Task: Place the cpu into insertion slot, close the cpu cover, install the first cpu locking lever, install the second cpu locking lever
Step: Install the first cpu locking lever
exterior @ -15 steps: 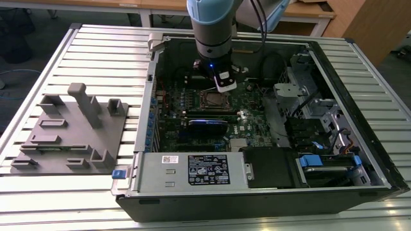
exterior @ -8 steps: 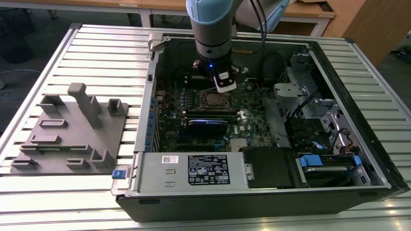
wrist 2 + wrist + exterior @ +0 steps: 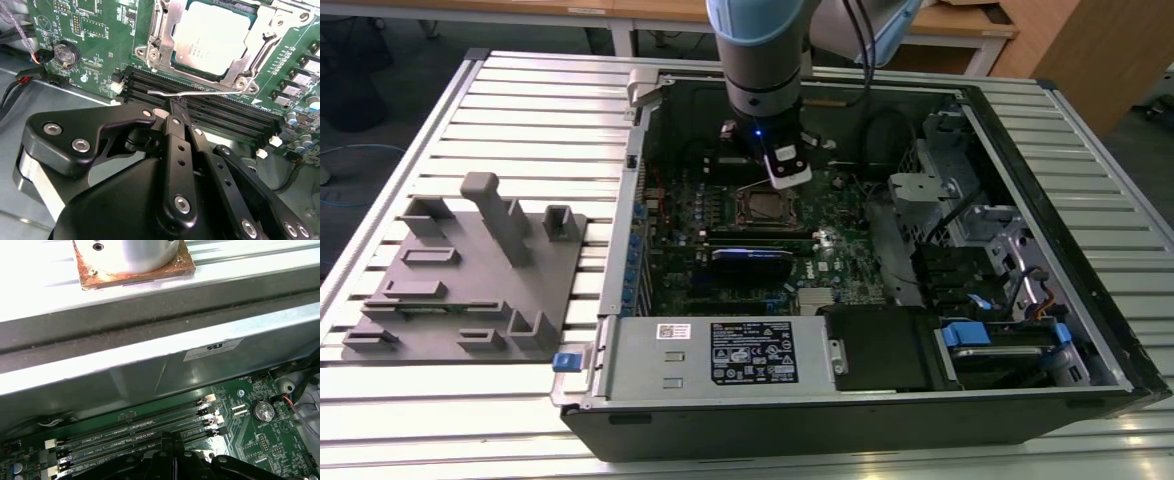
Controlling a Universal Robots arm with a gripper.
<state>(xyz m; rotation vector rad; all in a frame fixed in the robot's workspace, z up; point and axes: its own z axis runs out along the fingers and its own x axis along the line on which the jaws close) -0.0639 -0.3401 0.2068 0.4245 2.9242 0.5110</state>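
The cpu (image 3: 210,36) lies flat in the insertion slot (image 3: 765,208) on the green board, grey top up. The silvery cpu cover (image 3: 166,31) lies down around it, framing the chip. A thin metal locking lever (image 3: 165,93) stretches along the socket's edge, over the black memory slots (image 3: 225,117). My gripper (image 3: 176,104) is shut, its tips right at this lever's middle; I cannot tell whether they touch it. In the exterior view the gripper (image 3: 783,178) hangs just behind the socket. In the first wrist view the gripper (image 3: 172,437) sits above the memory slots.
The open computer case (image 3: 627,200) lies on a slatted metal table. A grey fixture block (image 3: 467,270) with pegs stands at the exterior view's left. Inside are a power supply (image 3: 720,350), a blue-edged card (image 3: 750,262), drive cages (image 3: 961,230) and a coin battery (image 3: 66,52).
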